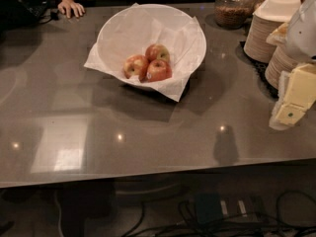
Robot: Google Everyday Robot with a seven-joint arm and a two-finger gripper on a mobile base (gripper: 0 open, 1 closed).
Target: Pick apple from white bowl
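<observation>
pick not begun: gripper (295, 98) off at the right edge, apples (148, 63) in the white bowl (111, 31).
gripper hangs above the table (148, 137), near the plates (261, 41) and well apart from the bowl; it's spread wide open. three apples lie touching on the paper in the bowl's bottom, none lifted. left, by my read: reach over, go down into the bowl, grasp one apple, lift it out.

Arm (304, 29) in from R edge, hand (292, 101) angled down-left, mid-frame height
</observation>
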